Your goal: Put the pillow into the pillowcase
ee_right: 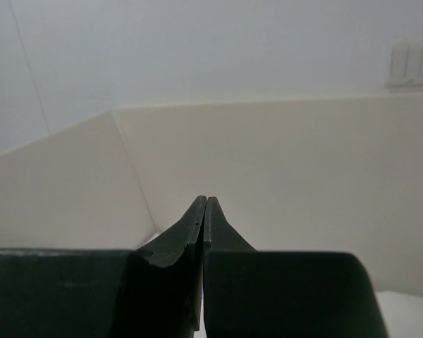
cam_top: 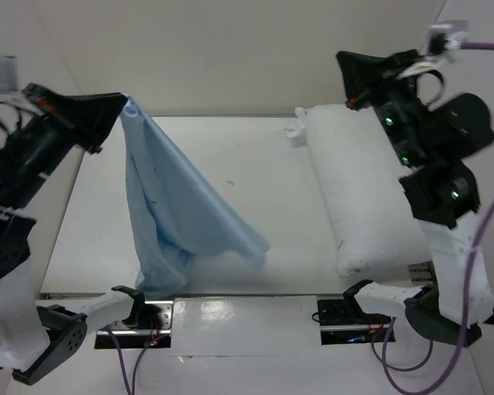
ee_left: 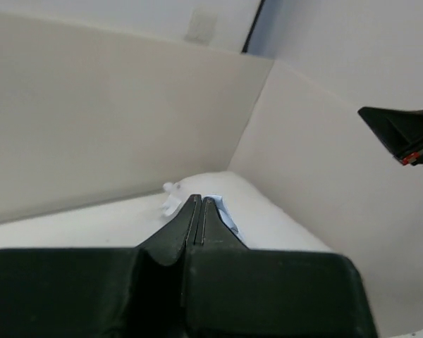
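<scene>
Light-blue cloth, thin & floppy: that's the pillowcase, on the left half of the worktop. The left fingers pinch its top corner up high. The rest hangs down like a tent, and the bottom edge sits on the worktop near the front.

The top cam shows the whole hanging cloth. The left wrist cam shows only a tiny blue bit poking out by the tips of the left fingers, which are pressed tight together on it. That cam looks across the worktop, so it also sees the far end of the pillow and its little tag.

Middle of the worktop is bare white.

On the right, the pillow lies flat along the right side, big & puffy, w/ the tag at its back-left corner. It's well apart from the pillowcase, not inside it.

The right fingers are up in the air above the pillow's back end. The top cam can't show if they're shut. The right wrist cam can: the right fingers are pressed together w/ nothing between them. That cam sees mostly the plain walls and a light switch, no pillow or cloth.
</scene>
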Controlling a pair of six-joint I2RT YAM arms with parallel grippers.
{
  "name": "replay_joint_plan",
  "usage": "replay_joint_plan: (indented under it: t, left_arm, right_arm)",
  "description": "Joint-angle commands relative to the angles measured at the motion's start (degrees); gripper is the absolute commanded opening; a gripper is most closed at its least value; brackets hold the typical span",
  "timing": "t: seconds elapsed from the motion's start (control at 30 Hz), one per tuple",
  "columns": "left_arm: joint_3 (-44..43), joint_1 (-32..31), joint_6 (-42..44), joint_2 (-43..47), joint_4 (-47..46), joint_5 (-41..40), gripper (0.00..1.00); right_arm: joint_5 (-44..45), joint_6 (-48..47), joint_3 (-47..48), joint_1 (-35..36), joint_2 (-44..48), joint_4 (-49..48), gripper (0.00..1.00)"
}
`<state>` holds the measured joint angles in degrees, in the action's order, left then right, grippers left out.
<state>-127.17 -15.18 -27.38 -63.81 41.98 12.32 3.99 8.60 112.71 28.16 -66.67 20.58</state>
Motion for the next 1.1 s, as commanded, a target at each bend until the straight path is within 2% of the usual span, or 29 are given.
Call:
replay_joint_plan:
  t: [0.0,0.07,0.17,0.2,0.23,0.27,0.3,0.37,0.5,0.6,0.8,0.97,1.07]
  left_arm:
    - [5.7,1.2,3.29,-7.45,-1.46,-3.78,0.0]
    - [6.93,2.6,3.91,-11.94,-0.94,-4.32,0.0]
    - [8.69,6.29,3.39,-16.85,-1.45,-2.57,0.0]
    - [9.74,7.61,3.38,-17.66,-1.98,-1.86,0.0]
    - [10.45,8.14,3.38,-18.19,-3.12,-0.64,0.0]
    - [10.98,8.15,3.38,-19.15,-3.65,-0.63,0.0]
    - [10.98,8.76,3.38,-19.68,-3.66,-0.63,0.0]
    - [10.98,9.55,3.38,-20.82,-3.66,-0.1,0.0]
    - [10.98,10.17,3.38,-22.84,-4.27,0.52,0.0]
    - [11.51,10.79,3.38,-22.85,-4.8,0.52,0.0]
    - [12.74,11.31,2.86,-22.85,-5.33,1.13,0.0]
    - [13.88,11.31,2.85,-21.62,-5.85,0.52,0.0]
    - [13.88,11.84,3.38,-21.0,-5.33,0.52,0.0]
  right_arm:
    - [-3.0,-1.57,-4.85,-0.04,-12.65,-0.98,0.0]
    - [-5.03,-1.57,-6.35,-0.04,-16.28,-0.46,0.0]
    - [-13.11,-1.57,-8.46,-0.04,-22.87,1.56,0.0]
    - [-18.79,-1.57,-11.43,-0.04,-24.97,1.57,0.29]
    - [-20.5,-1.57,-13.28,1.44,-25.6,0.35,0.5]
    - [-21.73,-0.96,-15.3,2.33,-26.13,-0.62,0.62]
    - [-22.53,-0.95,-18.72,3.47,-26.66,-1.24,0.8]
    - [-22.53,-0.26,-21.55,7.42,-28.15,-2.38,0.9]
    - [-20.7,0.98,-25.24,14.53,-29.83,-4.92,0.99]
    - [-17.36,1.59,-26.3,17.88,-30.44,-5.72,1.0]
    - [-0.42,9.06,-28.42,27.99,-34.04,-12.84,1.0]
    - [14.25,6.79,-29.47,36.68,-39.92,-20.65,1.0]
    - [18.06,3.36,-29.47,39.24,-43.69,-24.88,1.0]
